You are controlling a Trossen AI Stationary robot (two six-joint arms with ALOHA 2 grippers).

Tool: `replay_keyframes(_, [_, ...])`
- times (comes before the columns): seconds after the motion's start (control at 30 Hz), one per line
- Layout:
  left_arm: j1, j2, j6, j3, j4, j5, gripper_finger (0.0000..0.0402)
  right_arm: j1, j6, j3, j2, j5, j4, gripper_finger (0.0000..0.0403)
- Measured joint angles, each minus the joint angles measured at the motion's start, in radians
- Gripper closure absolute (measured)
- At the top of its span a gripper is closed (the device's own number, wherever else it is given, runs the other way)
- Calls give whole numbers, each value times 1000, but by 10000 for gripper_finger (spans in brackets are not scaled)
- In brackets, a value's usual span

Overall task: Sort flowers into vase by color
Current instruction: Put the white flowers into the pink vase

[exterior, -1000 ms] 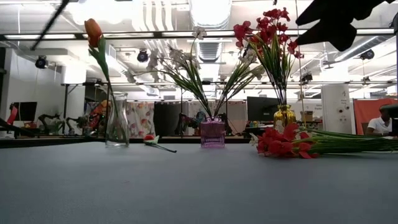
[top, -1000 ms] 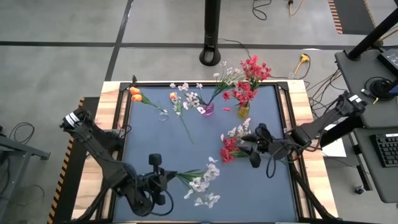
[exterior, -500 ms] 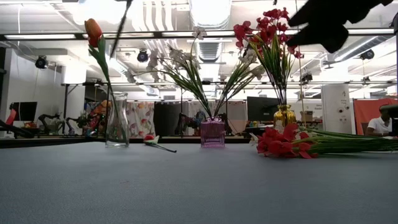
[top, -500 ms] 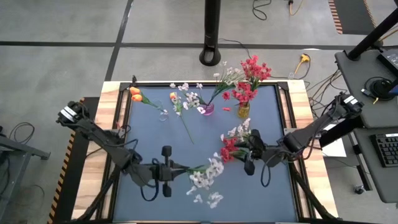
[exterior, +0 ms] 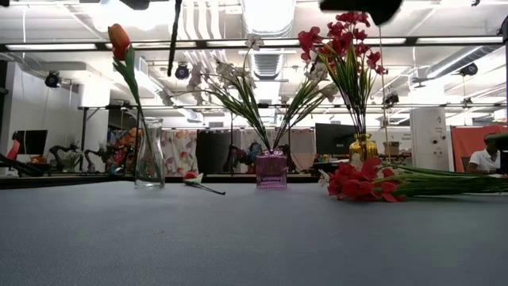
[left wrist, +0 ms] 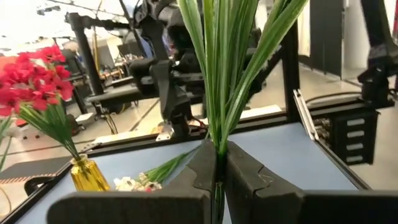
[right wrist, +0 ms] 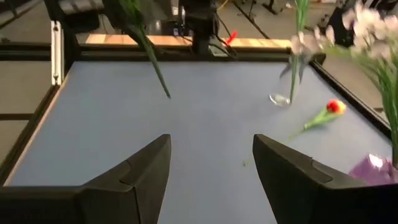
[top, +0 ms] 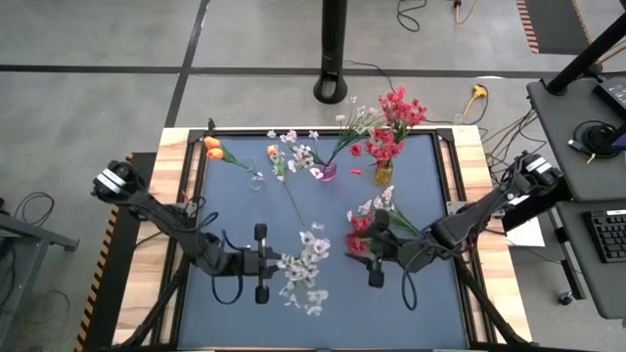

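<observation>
Workshop floor and overhead strip lights frame a blue table [top: 235, 205] where flowers are being sorted by colour. At its near middle, the left gripper [top: 260, 264] is pressed together on the green stems of a white spray [top: 305, 269], lifted clear of the table; the left wrist view shows the two dark fingers [left wrist: 202, 168] pinching those stems upright. Just to the right, a red bunch [top: 359, 235] with pale blossoms beside it lies flat on the table, its stems running toward the right edge. The right gripper [top: 374, 262] hangs above that bunch with its fingers [right wrist: 134, 171] spread and nothing between them.

Along the far side stand three vases: a clear one [exterior: 149, 153] holding an orange tulip [exterior: 119, 37], a purple one [exterior: 271, 169] with white sprays, and a yellow one [exterior: 363, 148] with red blossoms [exterior: 341, 36]. A single orange bud [exterior: 190, 177] on a long stem lies on the table between the clear and purple vases.

Beyond the table, a person [exterior: 484, 159] sits at far right in the low view.
</observation>
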Motion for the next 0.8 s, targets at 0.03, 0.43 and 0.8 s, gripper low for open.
replay_keyframes(0.03, [3,8,5,-5,22,-3,400,0,-12,26,15,0,0,175])
replay_keyframes(0.43, [24,117,9,20,144,-31,400,-3,-191,323,196,-1,-35,86])
replay_keyframes(0.8, [35,247,76,80,334,-42,400,-16,-220,423,283,-2,20,79])
